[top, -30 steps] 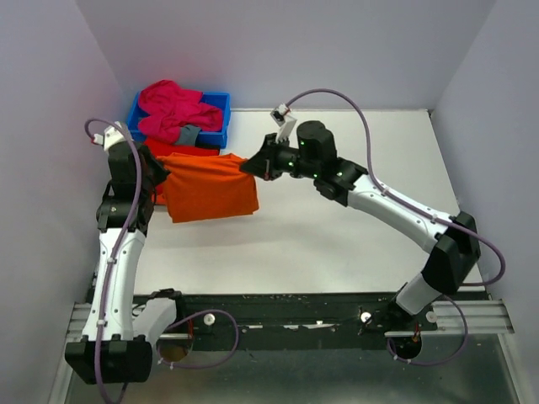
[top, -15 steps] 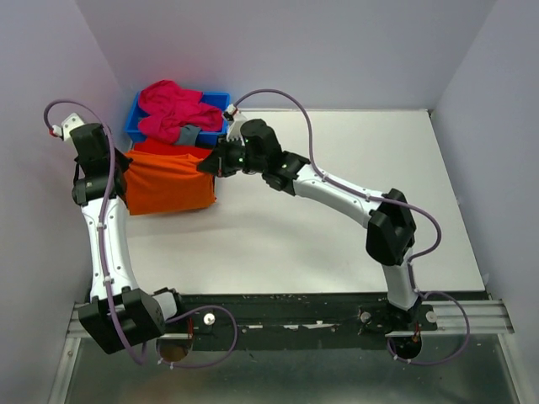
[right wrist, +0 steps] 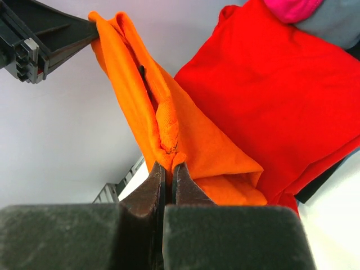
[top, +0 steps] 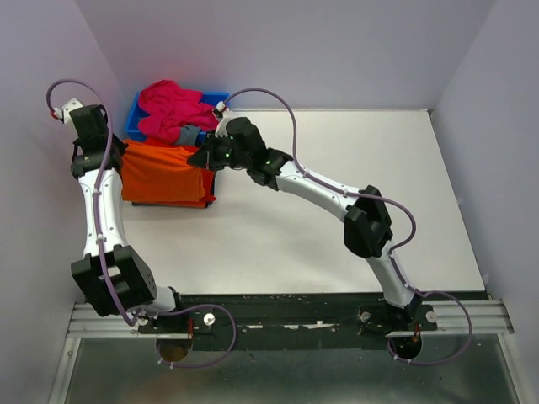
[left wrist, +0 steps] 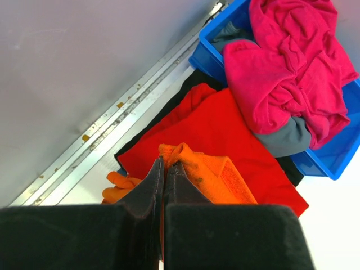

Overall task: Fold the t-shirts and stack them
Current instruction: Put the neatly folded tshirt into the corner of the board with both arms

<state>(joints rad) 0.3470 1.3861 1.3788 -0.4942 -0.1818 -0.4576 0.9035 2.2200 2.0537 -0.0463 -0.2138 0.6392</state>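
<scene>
I am pinching the bright orange folded cotton t-shirt with both hands. My left gripper is pressing its fingers together on one bunched corner, and my right gripper is squeezing the opposite corner, so the cloth is stretching between them. In the top view the shirt is hanging at about ten o'clock on the white table. My left gripper is at its nine o'clock edge and my right at its three o'clock edge.

Directly beneath it the flat red cotton t-shirt is lying folded. At twelve o'clock from that, the crumpled magenta-pink t-shirt is spilling out of the blue plastic bin, with a small grey cloth piece tucked under it.

As I judge it, I am working on the stacking step, bringing the orange shirt over the red one. Next I am expecting to lower both hands evenly, square the orange edges with the red below, and let go with both together so no corner drags or bunches.
</scene>
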